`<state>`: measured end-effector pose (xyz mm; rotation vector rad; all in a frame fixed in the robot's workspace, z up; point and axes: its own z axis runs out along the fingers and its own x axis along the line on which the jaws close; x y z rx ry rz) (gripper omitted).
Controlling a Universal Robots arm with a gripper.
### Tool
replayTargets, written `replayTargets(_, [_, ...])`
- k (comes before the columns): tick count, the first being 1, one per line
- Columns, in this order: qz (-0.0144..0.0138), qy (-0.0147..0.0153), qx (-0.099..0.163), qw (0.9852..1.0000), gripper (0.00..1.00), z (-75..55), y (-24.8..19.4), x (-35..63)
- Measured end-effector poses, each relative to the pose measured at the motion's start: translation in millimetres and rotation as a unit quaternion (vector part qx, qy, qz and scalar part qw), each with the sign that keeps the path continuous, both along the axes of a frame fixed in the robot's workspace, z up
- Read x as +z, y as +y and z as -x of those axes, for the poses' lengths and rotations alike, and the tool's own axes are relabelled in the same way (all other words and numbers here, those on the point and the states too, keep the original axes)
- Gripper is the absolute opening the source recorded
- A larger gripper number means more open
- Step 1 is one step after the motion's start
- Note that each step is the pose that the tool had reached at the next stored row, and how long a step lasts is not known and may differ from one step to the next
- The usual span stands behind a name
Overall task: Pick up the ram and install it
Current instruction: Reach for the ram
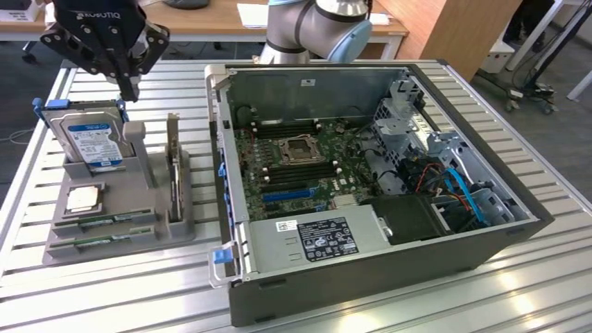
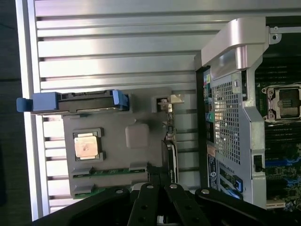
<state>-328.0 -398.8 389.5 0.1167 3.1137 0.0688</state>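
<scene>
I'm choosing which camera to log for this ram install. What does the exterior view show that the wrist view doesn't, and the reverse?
Exterior view adds: the power supply, the drive cage with blue cables and the arm's body.
Wrist view adds: the outer face of the case's rear panel, with its vent grille and ports.
Both share: the shut, empty tool over the grey holder, two ram sticks lying in its slots, the hard drive, the processor and the motherboard socket.
</scene>
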Motion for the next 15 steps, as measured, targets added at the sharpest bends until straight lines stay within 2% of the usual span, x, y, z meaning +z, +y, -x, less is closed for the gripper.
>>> replayTargets(15, [0.0, 0.0, 0.0, 1.0, 0.1, 27.7, 0.0, -1.5])
